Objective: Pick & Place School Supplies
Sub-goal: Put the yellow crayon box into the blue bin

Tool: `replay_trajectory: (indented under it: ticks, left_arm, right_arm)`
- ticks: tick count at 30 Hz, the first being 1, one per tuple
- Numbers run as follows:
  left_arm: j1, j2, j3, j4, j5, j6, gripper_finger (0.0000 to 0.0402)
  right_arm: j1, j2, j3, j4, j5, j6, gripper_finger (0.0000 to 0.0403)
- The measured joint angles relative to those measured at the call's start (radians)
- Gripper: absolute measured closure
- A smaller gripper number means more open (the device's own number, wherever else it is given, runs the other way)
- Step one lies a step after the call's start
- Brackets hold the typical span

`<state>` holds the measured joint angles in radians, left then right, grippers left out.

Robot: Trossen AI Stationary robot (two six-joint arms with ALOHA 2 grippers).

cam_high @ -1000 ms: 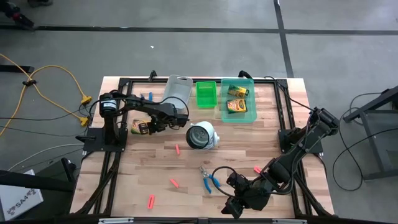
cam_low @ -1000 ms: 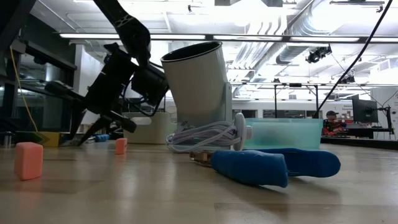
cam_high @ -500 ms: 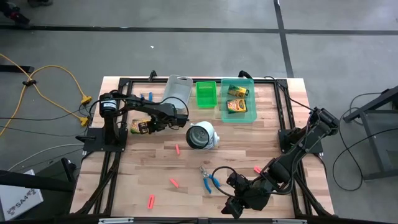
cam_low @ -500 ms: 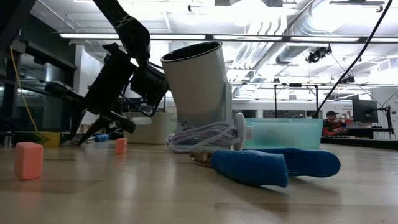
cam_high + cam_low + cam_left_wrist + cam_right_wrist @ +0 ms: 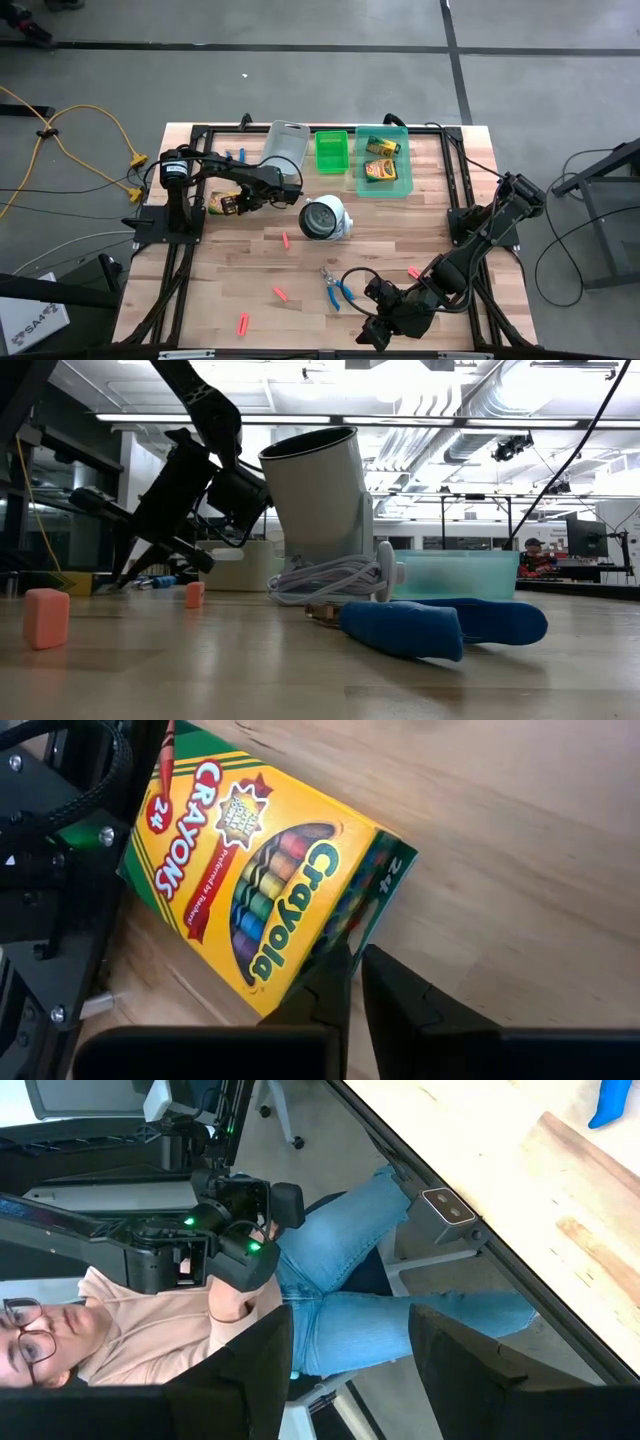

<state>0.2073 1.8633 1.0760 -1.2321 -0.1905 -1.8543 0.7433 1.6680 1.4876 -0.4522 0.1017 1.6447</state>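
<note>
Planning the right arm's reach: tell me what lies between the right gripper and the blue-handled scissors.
In the high view, only bare wood separates the right gripper from the blue-handled scissors; nothing lies between them.

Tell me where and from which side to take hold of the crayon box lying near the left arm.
Grip the crayon box across its thin closed end. It lies flat, printed face up, so its wide face likely exceeds the jaws' span. Come in low along the table from the open wood side; the dark frame crowds the other end. The left gripper is already at that end, jaws nearly together.
</note>
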Motion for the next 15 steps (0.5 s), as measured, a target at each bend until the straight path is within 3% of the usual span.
replay_trajectory:
  ticks: [15]
  left_arm:
    - [0.013,0.112,0.005,-0.014,0.027,0.026,0.0384]
  right_arm:
    - [0.0,0.0,0.0,0.0,0.001,0.0,0.0214]
